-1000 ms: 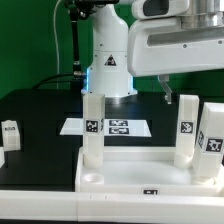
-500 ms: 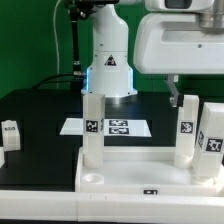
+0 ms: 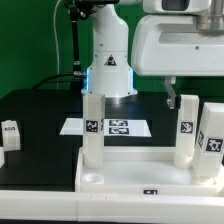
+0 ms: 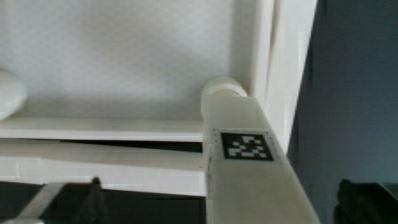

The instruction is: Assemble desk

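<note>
gripper (image 3: 172, 95) is hanging with jaws spread wide, gripping nothing, around the top of the leg (image 3: 186, 130) that is standing upright in the tabletop (image 3: 130, 175) corner on the exterior view's right. in the wrist view that leg (image 4: 244, 150) is sitting between the fingers (image 4: 68, 198), touching neither. a second leg (image 3: 92, 130) is standing in the corner on the exterior view's left.

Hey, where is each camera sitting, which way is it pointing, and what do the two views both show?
Exterior view: off the arm, facing the robot's base across the tabletop, angled slightly downward; base, arm and claw show.
Wrist view: on the wrist, looking down into a tabletop corner; only blurred claw fingertips show.
Shared: the tabletop, and probably the tagged leg at the claw, seen close from the wrist.
</note>
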You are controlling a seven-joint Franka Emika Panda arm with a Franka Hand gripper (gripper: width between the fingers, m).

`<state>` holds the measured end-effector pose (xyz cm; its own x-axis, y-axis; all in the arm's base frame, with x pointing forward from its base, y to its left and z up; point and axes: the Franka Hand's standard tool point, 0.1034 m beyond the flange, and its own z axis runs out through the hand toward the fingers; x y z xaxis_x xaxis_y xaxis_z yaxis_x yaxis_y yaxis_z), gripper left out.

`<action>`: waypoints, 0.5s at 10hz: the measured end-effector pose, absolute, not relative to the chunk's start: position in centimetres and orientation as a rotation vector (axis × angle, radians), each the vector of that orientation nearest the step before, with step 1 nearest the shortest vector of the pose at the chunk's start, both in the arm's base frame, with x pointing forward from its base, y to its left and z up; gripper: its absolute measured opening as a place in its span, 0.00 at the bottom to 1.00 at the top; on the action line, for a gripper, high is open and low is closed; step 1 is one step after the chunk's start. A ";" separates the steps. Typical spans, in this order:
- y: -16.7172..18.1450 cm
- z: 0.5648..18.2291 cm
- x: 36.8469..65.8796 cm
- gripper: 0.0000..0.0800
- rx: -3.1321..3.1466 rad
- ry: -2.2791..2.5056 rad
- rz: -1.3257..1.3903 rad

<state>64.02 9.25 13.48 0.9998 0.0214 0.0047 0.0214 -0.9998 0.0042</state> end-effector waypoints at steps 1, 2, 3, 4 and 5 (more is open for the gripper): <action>9.5 13.4 64.8 0.81 3.135 0.022 0.020; 9.9 13.2 65.1 0.81 3.134 0.001 0.025; 10.2 12.8 65.2 0.81 3.134 -0.007 0.025; 10.4 12.6 65.3 0.81 3.133 -0.008 0.023; 10.5 12.6 65.4 0.81 3.131 -0.014 0.024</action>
<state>65.35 10.54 12.55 0.9998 -0.0087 0.0152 -0.0089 -0.9999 0.0100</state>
